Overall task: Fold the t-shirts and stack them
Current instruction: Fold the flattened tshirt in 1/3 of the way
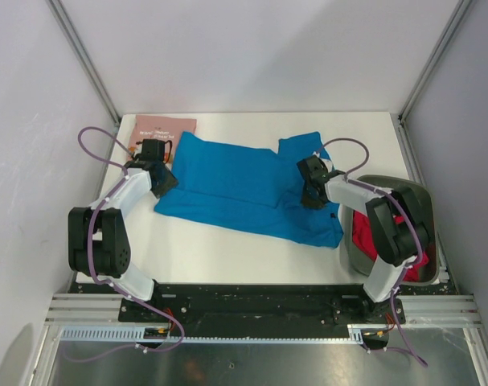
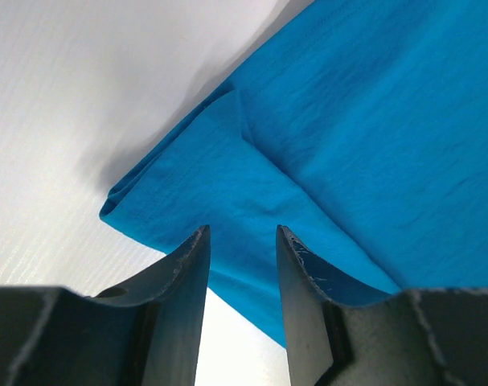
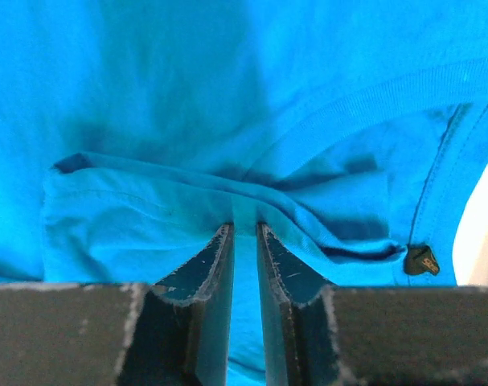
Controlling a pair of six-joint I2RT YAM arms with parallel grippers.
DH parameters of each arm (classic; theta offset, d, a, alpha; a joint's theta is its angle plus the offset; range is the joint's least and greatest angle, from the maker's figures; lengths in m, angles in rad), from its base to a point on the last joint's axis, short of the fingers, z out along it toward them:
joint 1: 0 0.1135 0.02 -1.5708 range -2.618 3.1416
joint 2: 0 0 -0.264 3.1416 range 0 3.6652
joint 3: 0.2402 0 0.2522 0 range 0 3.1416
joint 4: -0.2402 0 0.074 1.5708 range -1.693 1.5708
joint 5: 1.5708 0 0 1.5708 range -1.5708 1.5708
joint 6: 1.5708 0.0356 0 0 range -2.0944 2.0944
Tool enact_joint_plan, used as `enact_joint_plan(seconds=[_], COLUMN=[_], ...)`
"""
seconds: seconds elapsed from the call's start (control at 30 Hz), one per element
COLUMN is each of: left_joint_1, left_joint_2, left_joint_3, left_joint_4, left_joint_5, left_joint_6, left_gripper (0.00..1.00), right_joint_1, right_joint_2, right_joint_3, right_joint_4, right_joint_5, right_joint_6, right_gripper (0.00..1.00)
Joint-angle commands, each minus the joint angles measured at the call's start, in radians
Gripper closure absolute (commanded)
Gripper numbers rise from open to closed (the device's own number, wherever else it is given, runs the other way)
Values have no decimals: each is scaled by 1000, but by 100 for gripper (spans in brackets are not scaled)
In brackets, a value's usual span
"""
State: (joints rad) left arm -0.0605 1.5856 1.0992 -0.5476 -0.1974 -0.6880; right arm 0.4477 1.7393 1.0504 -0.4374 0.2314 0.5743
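Observation:
A bright blue t-shirt [image 1: 235, 181] lies spread across the middle of the white table. My left gripper [image 1: 165, 180] is at its left edge. In the left wrist view this gripper [image 2: 242, 229] stands open, its tips over a folded corner of the blue t-shirt [image 2: 348, 121]. My right gripper [image 1: 312, 191] is low on the shirt's right side, near the collar. Its jaws [image 3: 245, 227] are narrow and pinch a raised ridge of blue t-shirt [image 3: 187, 96]. A dusty pink t-shirt [image 1: 163, 129] lies folded at the back left. A red t-shirt [image 1: 362, 237] sits in the basket.
The dark grey basket [image 1: 420, 201] stands at the table's right edge, under the right arm. Grey walls and metal posts close in the table on three sides. Purple cables loop off both arms.

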Motion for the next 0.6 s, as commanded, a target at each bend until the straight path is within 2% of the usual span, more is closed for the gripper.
enact_joint_plan(seconds=[0.0,0.27,0.57], left_joint_1=[5,4,6], left_joint_2=[-8,-3,-9], left_joint_3=[-3,-5,-16], left_joint_4=[17,18,16], left_joint_5=[5,5,15], left_joint_6=[17,16,13], left_gripper=[57,57,57], right_joint_1=[-3,0,-10], right_joint_2=[52,94,89], right_joint_3=[103,166,208], right_joint_4=[57,93,82], right_joint_5=[61,97,90], right_joint_6=[-48,-99,-127], right_gripper=[78,77,69])
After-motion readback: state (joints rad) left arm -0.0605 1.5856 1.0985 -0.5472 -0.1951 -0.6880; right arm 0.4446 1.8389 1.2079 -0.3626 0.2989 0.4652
